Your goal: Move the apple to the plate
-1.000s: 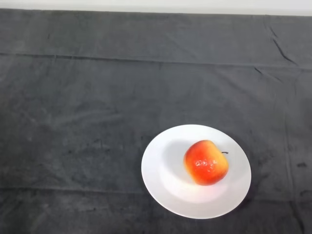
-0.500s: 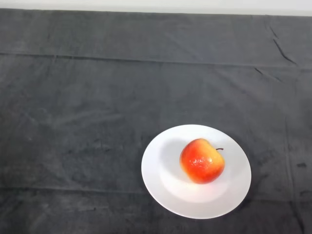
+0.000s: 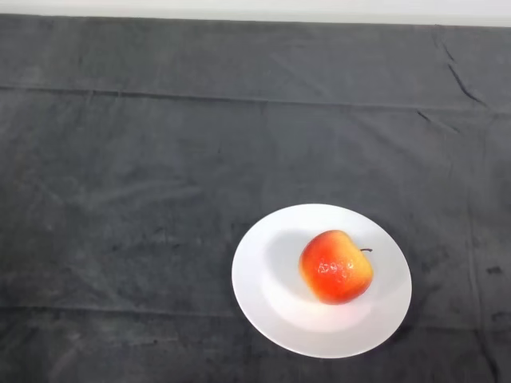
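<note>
A red and yellow apple [image 3: 336, 266] lies on a white round plate [image 3: 267, 287] at the lower right of the head view. The apple sits a little right of the plate's middle, with its short dark stem pointing right.
The dark cloth [image 3: 160, 159] covers the table and has creases running across it near the back and near the front. A pale strip of wall or floor [image 3: 255, 8] shows beyond the far edge.
The apple rocked slightly on the plate, to the left half a second ago and now back to the right. The plate has not moved.
</note>
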Action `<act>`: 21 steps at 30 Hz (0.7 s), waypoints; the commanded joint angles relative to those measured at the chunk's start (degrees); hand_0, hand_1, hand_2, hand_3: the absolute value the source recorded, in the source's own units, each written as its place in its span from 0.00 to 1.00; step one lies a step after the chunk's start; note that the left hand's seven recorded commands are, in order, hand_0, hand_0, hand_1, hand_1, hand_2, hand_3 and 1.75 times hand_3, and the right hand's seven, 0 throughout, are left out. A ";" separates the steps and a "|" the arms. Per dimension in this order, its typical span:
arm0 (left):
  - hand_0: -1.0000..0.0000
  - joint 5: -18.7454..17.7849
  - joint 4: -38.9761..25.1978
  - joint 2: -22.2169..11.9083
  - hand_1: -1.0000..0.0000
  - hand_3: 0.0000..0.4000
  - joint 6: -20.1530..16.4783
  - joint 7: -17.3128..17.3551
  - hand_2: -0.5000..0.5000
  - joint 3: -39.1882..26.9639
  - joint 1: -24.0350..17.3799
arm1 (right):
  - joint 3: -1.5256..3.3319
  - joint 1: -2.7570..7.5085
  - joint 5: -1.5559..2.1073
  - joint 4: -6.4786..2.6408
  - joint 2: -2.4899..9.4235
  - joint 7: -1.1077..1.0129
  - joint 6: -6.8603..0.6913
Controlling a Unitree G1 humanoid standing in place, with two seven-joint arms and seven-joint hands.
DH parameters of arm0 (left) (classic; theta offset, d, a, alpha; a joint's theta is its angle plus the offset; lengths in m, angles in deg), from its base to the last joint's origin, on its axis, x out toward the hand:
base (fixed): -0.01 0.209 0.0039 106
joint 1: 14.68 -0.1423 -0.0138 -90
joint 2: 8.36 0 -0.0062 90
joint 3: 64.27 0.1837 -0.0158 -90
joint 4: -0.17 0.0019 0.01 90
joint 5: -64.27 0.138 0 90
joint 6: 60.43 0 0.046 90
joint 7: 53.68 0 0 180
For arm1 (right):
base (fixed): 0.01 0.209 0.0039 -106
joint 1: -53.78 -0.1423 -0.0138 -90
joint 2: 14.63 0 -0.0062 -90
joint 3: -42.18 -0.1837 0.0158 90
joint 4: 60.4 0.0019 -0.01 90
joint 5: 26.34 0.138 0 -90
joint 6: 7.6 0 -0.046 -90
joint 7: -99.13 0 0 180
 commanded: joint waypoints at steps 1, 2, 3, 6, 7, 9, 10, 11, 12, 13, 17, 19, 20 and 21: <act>1.00 2.05 -1.23 0.81 1.00 0.00 0.88 0.49 0.50 -2.84 -0.36 | -0.93 1.32 -0.32 -0.07 -1.44 -0.21 0.08; 1.00 2.08 -1.25 0.85 1.00 0.00 0.86 0.57 0.50 -2.89 -0.33 | -0.93 1.32 -0.32 -0.07 -1.44 -0.21 0.08; 1.00 2.09 -1.26 0.89 1.00 0.00 0.85 0.63 0.50 -2.94 -0.31 | -0.93 1.32 -0.32 -0.07 -1.44 -0.21 0.08; 1.00 2.14 -1.32 1.00 1.00 0.00 0.83 0.84 0.50 -3.12 -0.27 | -0.93 1.32 -0.32 -0.06 -1.44 -0.21 0.08; 1.00 2.16 -1.34 1.04 1.00 0.00 0.82 0.90 0.50 -3.17 -0.26 | -0.93 1.32 -0.32 -0.06 -1.44 -0.21 0.08; 1.00 2.21 -1.36 1.12 1.00 0.00 0.82 1.02 0.50 -3.27 -0.23 | -0.93 1.32 -0.32 -0.06 -1.44 -0.21 0.08; 1.00 2.23 -1.34 1.15 1.00 0.00 0.84 1.07 0.50 -3.31 -0.20 | -0.93 1.32 -0.32 -0.05 -1.44 -0.21 0.08; 1.00 2.27 -1.32 1.20 1.00 0.00 0.85 1.12 0.50 -3.34 -0.17 | -0.93 1.32 -0.32 -0.05 -1.44 -0.20 0.08; 1.00 2.30 -1.30 1.24 1.00 0.00 0.86 1.16 0.50 -3.37 -0.14 | -0.93 1.32 -0.31 -0.05 -1.44 -0.20 0.08; 1.00 2.34 -1.30 1.27 1.00 0.00 0.86 1.19 0.50 -3.39 -0.11 | -0.93 1.32 -0.31 -0.05 -1.44 -0.20 0.08; 1.00 2.45 -1.29 1.42 1.00 0.00 0.84 1.37 0.50 -3.50 -0.01 | -0.93 1.33 -0.31 -0.04 -1.43 -0.20 0.08; 1.00 2.51 -1.32 1.49 1.00 0.00 0.80 1.44 0.50 -3.54 0.03 | -0.93 1.33 -0.31 -0.04 -1.43 -0.20 0.08; 1.00 2.54 -1.35 1.52 1.00 0.00 0.76 1.48 0.50 -3.54 0.06 | -0.93 1.33 -0.31 -0.04 -1.43 -0.20 0.08; 1.00 2.58 -1.38 1.56 1.00 0.00 0.72 1.51 0.50 -3.54 0.09 | -0.93 1.33 -0.31 -0.04 -1.43 -0.20 0.08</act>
